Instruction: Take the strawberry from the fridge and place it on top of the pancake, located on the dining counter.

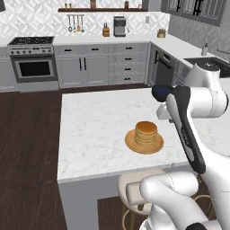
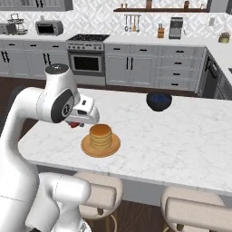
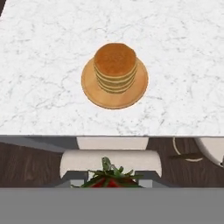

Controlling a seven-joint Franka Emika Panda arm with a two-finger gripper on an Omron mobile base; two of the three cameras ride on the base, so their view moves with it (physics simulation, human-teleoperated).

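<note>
One strawberry (image 3: 108,178), green leaves up, sits clamped between the gripper (image 3: 109,183) fingertips at six o'clock in the hand view. Beyond it, at twelve o'clock, the pancake (image 3: 115,65) rests on the dining counter (image 3: 39,65), well apart from the berry.
</note>
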